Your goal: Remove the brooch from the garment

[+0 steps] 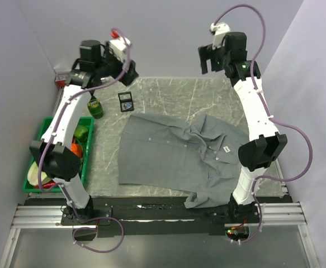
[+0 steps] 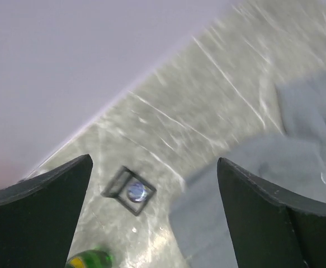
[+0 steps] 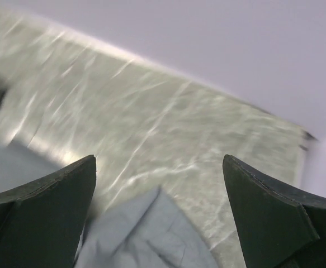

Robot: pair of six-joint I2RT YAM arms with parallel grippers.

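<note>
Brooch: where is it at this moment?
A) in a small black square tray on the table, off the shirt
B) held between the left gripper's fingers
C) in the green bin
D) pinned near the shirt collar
A: the brooch lies inside the small black square tray on the table, beside the garment rather than on it.

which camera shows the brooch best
Left wrist: the brooch shows as a bluish disc in a dark square box, off the garment. Top external shows it tiny; right wrist shows no disc.
</note>
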